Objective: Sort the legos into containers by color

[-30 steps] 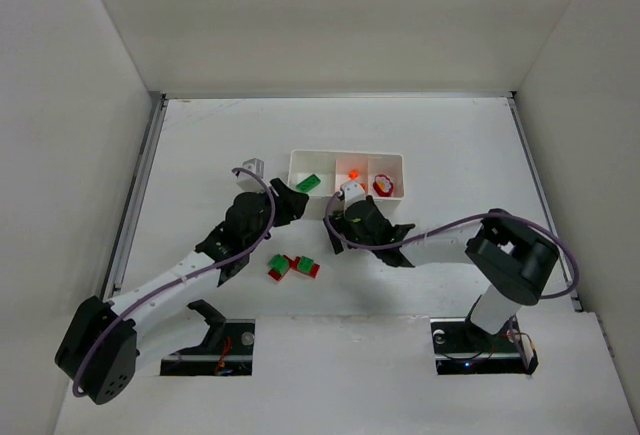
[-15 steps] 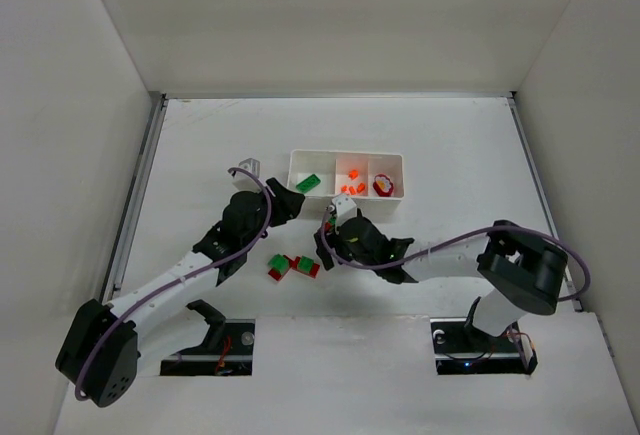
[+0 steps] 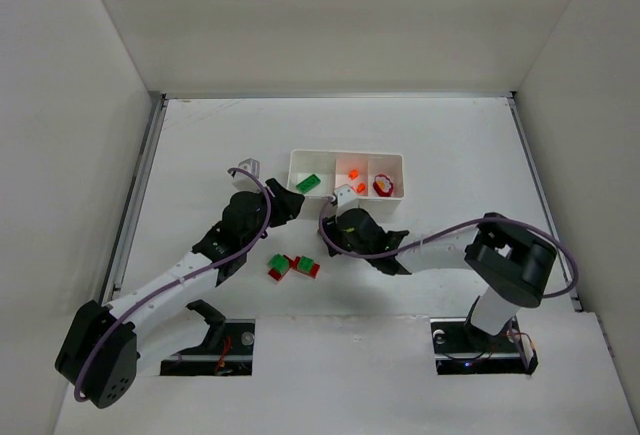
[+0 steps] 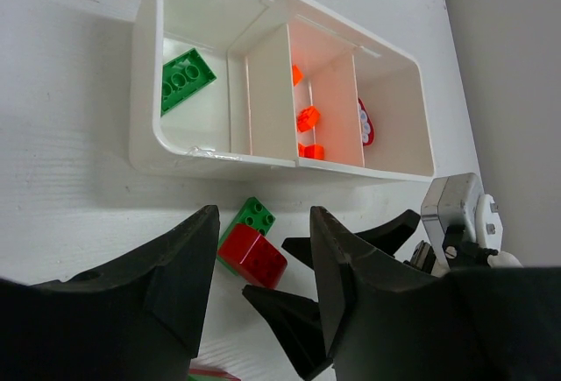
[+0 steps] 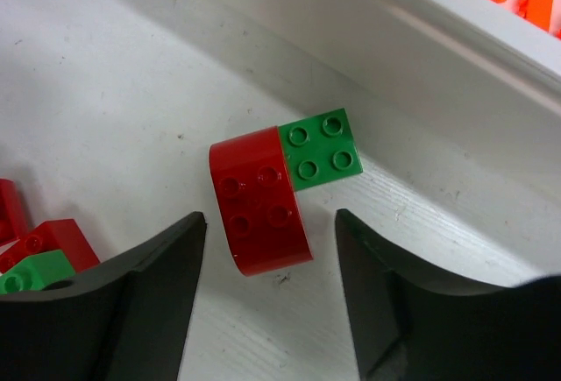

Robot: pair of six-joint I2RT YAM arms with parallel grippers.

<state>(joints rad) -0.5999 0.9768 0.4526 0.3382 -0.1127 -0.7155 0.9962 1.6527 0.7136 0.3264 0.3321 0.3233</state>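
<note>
Right gripper (image 5: 267, 223): it is hovering with its fingers apart, one on each side of a brick, touching nothing and holding nothing.
Left gripper (image 4: 265, 216): it is waiting part-open and empty, near the tray's front wall.
Joined brick (image 5: 280, 184): its red half and green half are lying studs up on the table, just beside the tray (image 5: 438, 57).
Compartments: a green brick (image 4: 186, 79) is lying in the left one, orange pieces (image 4: 307, 118) in the middle, a red piece (image 4: 364, 124) in the right.
Doing it well: I would be centring on the red half, squaring the fingers to its straight sides, and lowering fully before closing; the two colours probably need pulling apart.
Hard to see: fingertip height above the table is not showing; the loose bricks (image 5: 35, 258) are getting cut off at the edge.
</note>
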